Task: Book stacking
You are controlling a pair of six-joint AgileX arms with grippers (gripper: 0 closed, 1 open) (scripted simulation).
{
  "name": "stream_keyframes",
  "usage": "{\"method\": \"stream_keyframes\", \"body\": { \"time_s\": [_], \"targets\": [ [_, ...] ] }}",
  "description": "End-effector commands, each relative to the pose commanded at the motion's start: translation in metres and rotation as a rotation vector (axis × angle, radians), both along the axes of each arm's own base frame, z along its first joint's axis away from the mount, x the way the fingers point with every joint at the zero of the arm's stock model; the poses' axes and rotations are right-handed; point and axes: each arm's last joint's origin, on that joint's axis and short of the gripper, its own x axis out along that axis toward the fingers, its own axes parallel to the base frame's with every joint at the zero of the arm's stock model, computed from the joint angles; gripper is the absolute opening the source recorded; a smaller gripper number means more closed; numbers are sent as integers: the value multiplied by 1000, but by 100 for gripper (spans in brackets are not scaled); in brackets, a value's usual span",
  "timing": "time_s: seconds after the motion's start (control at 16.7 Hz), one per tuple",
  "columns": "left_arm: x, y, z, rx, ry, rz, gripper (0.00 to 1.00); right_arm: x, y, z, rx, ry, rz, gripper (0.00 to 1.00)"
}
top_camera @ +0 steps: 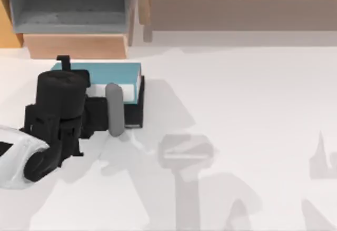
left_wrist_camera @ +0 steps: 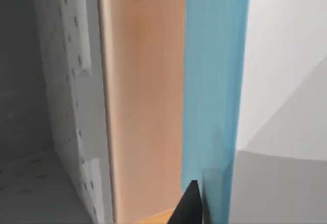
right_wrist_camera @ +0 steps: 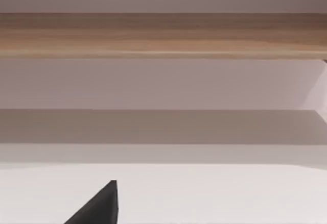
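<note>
The light blue book (top_camera: 113,73) with a white patch lies flat on top of the black book (top_camera: 136,107) at the table's back left, just in front of the wooden block. My left gripper (top_camera: 64,63) hangs over the left end of this stack, its dark body covering much of both books. In the left wrist view the blue book (left_wrist_camera: 214,91) runs as a long band beside the wood, with my left gripper (left_wrist_camera: 191,206) at its edge. My right gripper (right_wrist_camera: 97,208) is low over bare white table, facing the back shelf.
A grey open cabinet (top_camera: 68,4) on a wooden block (top_camera: 76,46) stands right behind the books. A long wooden shelf (top_camera: 242,4) runs along the back right. The white table (top_camera: 237,99) spreads out to the right of the stack.
</note>
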Motion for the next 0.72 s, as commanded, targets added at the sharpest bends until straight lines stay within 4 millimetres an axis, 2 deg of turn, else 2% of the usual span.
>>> {"method": "stream_keyframes", "body": {
  "time_s": [0.6, 0.72],
  "targets": [
    [0, 0, 0, 0, 0, 0, 98, 0, 0, 0, 0, 0, 0, 100],
    [0, 0, 0, 0, 0, 0, 100, 0, 0, 0, 0, 0, 0, 100]
  ]
}}
